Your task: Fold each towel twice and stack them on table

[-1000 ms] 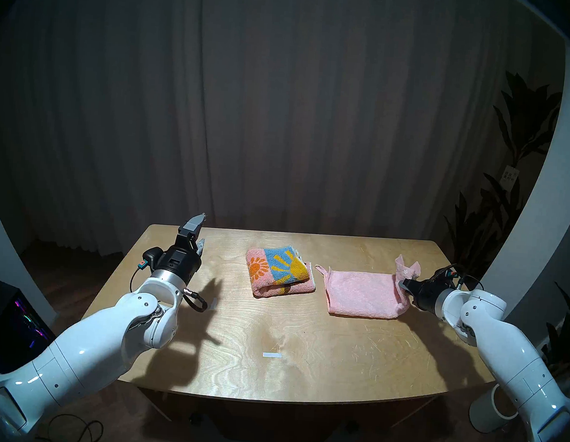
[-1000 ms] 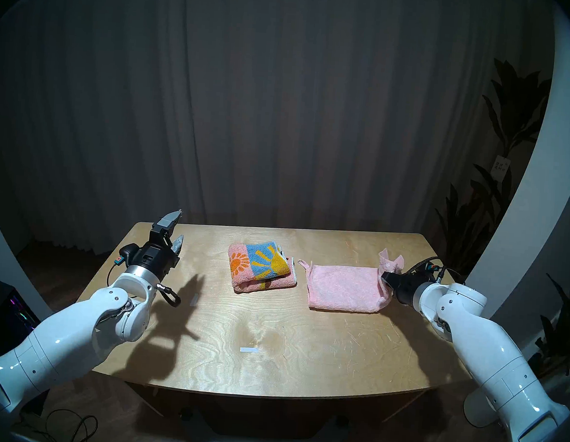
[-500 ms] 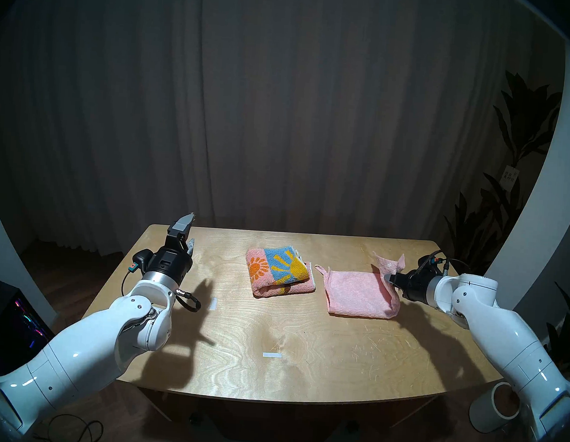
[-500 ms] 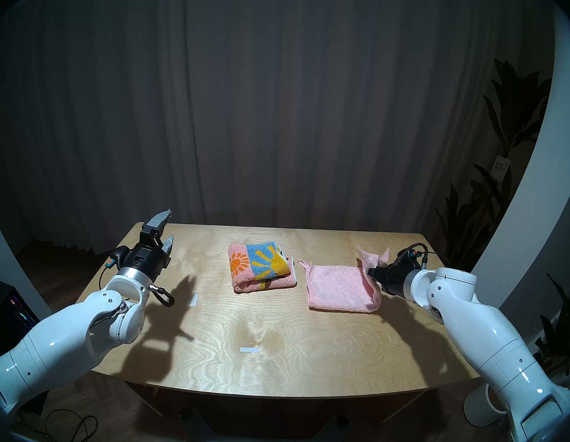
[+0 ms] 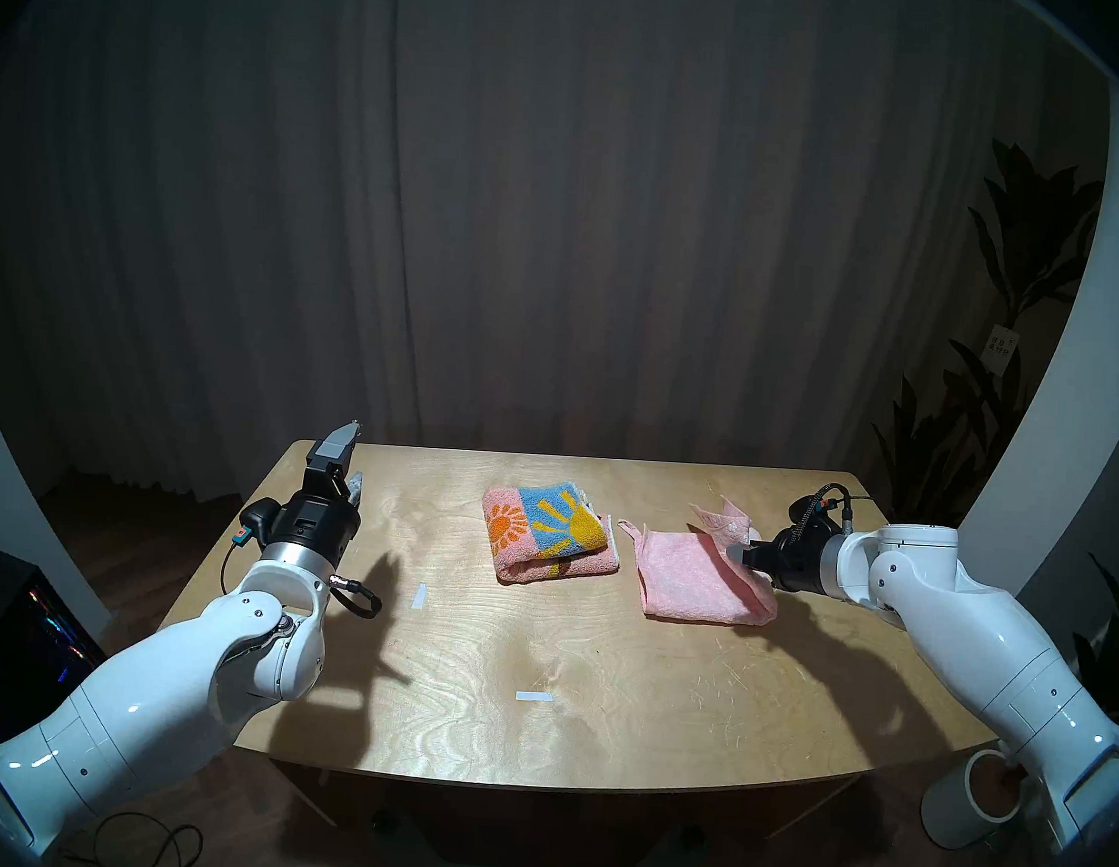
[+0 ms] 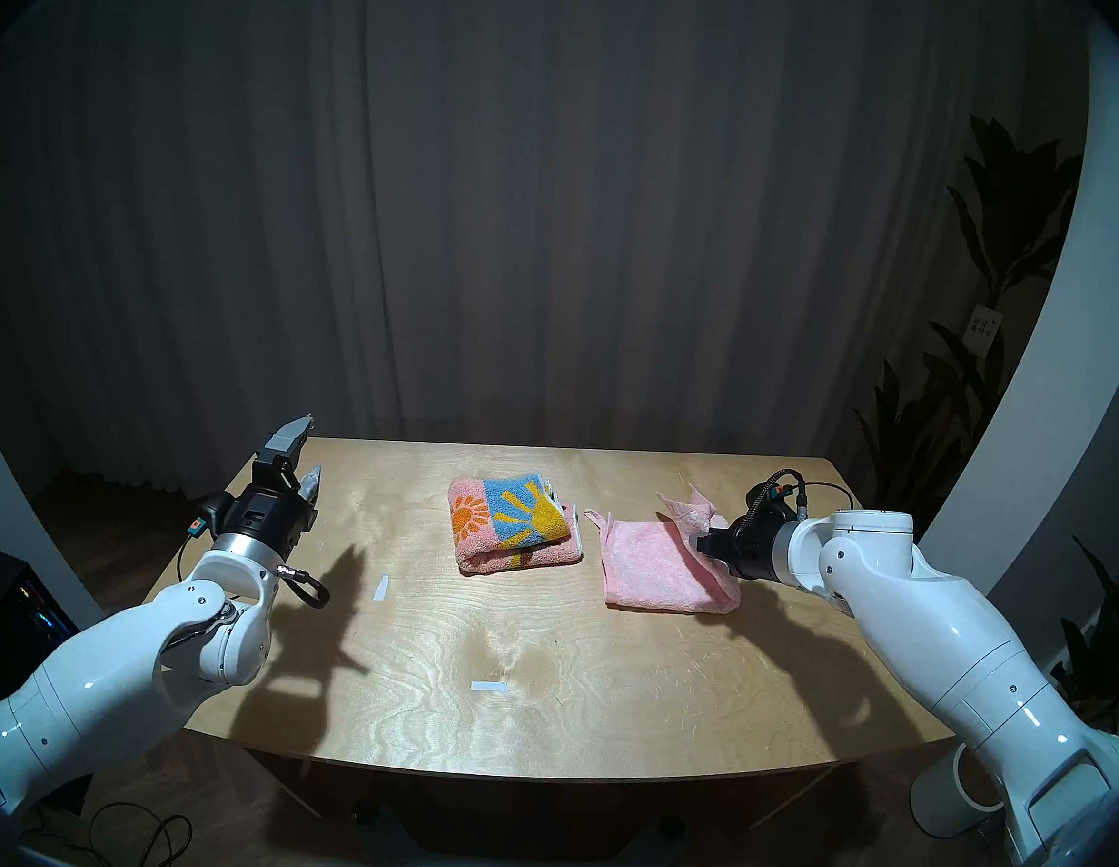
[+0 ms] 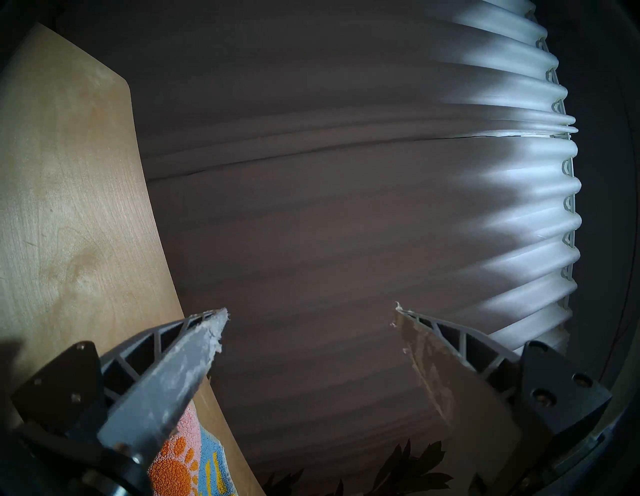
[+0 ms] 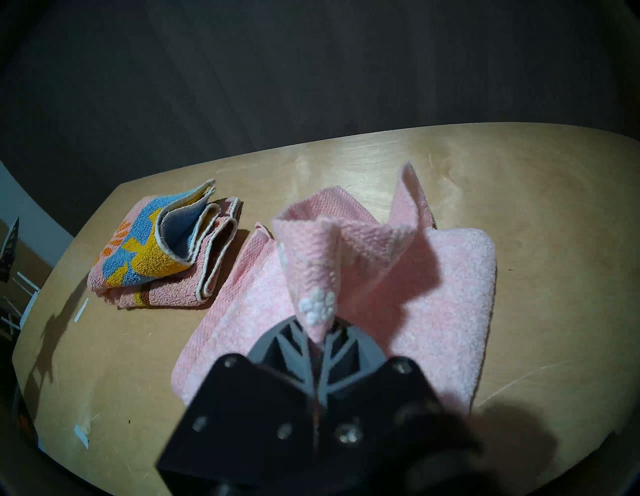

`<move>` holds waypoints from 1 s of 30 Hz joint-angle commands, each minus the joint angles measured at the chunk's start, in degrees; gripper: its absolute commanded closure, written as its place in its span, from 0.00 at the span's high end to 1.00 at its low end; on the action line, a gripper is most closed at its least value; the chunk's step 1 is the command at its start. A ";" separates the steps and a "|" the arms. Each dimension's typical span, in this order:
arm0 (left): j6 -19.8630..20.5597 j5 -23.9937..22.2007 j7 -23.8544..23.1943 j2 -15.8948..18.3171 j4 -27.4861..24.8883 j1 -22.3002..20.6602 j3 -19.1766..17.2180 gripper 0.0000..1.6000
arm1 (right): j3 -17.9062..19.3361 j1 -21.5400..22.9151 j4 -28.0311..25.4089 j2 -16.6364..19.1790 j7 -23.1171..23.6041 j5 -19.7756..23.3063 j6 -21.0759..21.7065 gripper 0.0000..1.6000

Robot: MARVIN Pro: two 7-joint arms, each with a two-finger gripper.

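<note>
The sunflower towel (image 5: 546, 533) (image 6: 512, 524) (image 8: 162, 251) lies folded at the middle back of the table (image 5: 528, 652). The pale pink towel (image 5: 685, 577) (image 6: 649, 571) (image 8: 450, 277) lies to its right, folded once, with its loop at the left corner. My right gripper (image 5: 737, 553) (image 6: 701, 544) (image 8: 320, 337) is shut on the pink towel's right edge, which it holds lifted and carried over the towel's right part. My left gripper (image 5: 350, 458) (image 6: 308, 451) (image 7: 311, 318) is open and empty above the table's back left corner, pointing at the curtain.
Small white tape marks lie on the table at left (image 5: 419, 595) and front middle (image 5: 534, 697). A white cylinder (image 5: 967, 805) stands on the floor at the right. A dark curtain hangs behind the table. Plants stand at the far right.
My right gripper has moved left with the pink towel's right edge, drawing it over the towel. My left gripper has drifted left and slightly to the front, still open.
</note>
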 commanded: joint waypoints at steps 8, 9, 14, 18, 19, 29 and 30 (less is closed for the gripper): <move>-1.12 -0.55 -2.47 0.95 -1.98 1.44 -2.08 1.00 | -2.66 4.44 -2.70 1.43 5.14 -3.97 0.86 0.00; -1.15 -0.63 -2.59 1.00 -1.99 1.58 -2.18 1.00 | -2.99 4.74 -2.77 1.45 5.41 -4.45 0.81 0.00; -1.63 -1.11 -3.31 1.30 -2.38 2.40 -2.96 1.00 | -4.99 6.51 -2.88 1.45 7.36 -6.84 1.07 0.00; -1.83 -1.42 -3.67 1.45 -2.56 2.89 -3.37 1.00 | -6.21 7.54 -3.20 1.49 8.61 -8.64 0.75 0.00; -1.90 -1.53 -3.83 1.43 -2.55 3.07 -3.51 1.00 | -6.70 7.92 -3.35 1.55 9.27 -9.40 0.44 0.00; -2.17 -2.77 -5.64 1.56 -2.64 4.85 -4.71 1.00 | -11.81 11.97 -3.35 1.34 14.55 -16.31 0.23 0.00; -2.19 -2.89 -5.79 1.57 -2.66 5.00 -4.82 1.00 | -12.44 12.36 -3.08 1.09 14.87 -17.08 0.22 0.00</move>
